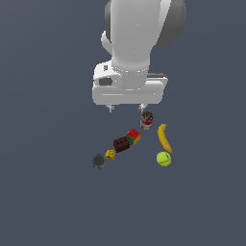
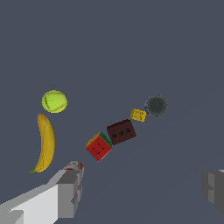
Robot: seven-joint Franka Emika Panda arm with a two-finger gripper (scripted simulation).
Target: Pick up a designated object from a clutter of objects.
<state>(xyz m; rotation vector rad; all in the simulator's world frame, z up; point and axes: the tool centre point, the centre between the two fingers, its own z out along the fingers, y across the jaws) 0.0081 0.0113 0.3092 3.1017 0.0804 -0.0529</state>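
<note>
Tool (image 2: 142,188) spread wide, nothing between the fingers (image 2: 70,192), hanging high over the can (image 1: 146,120). It's not over the ball (image 1: 164,158) yet.

Ball sits on the counter (image 1: 48,202) at the edge of the clutter, on the exterior view's right, just off the tip of the banana (image 1: 164,138), well apart from the cube (image 1: 133,136).

Risks, my read:
- Banana is v. close to the ball, so a finger coming down on that side could clip it and knock the ball away.
- Ball is round, so it'll roll if nudged off-centre and squirt out if pinched off its widest part.
- Both are yellowish, so a mix-up is possible. The round shape decides it.

Looks & shapes: ball is yellow-green with a faint curved seam, prob. fuzzy. Banana is long, curved, smooth. Can is a small cylinder w/ red label. Cube is red/green/yellow, flat-faced. Brick (image 1: 121,143) is dark brown, boxy, w/ dots on one face. Next come a tiny yellow piece (image 1: 110,154) and an upright cylinder, dark grey on top, blue on the side. Counter is plain matte grey-blue.
</note>
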